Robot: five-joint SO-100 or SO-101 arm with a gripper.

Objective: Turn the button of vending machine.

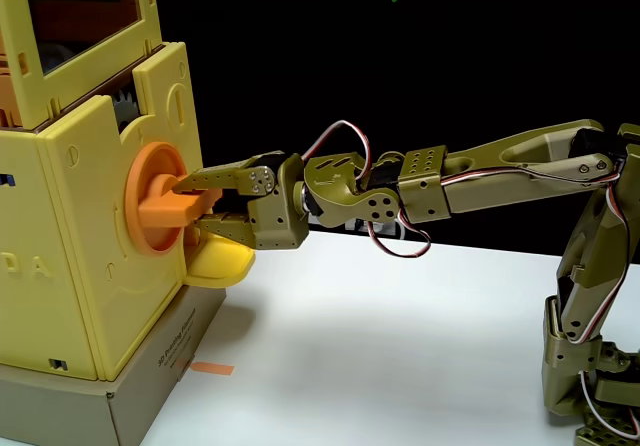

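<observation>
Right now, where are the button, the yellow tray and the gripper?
button (pixel 150 213): fixed view, on its raised bar.
yellow tray (pixel 222 262): fixed view, on its curved front lip.
gripper (pixel 192 203): fixed view, midway between fingertips, at the bar.

Olive-green printed arm (pixel 520 161), boxy segments dotted with small screw holes. Red-and-white cables (pixel 345 136) looping over wrist, more trailing down base. Gripper (pixel 200 201): two tapered olive fingers, silver screw at pivot.

jaws clamping button (pixel 160 200), vending machine (pixel 90 226)
</observation>
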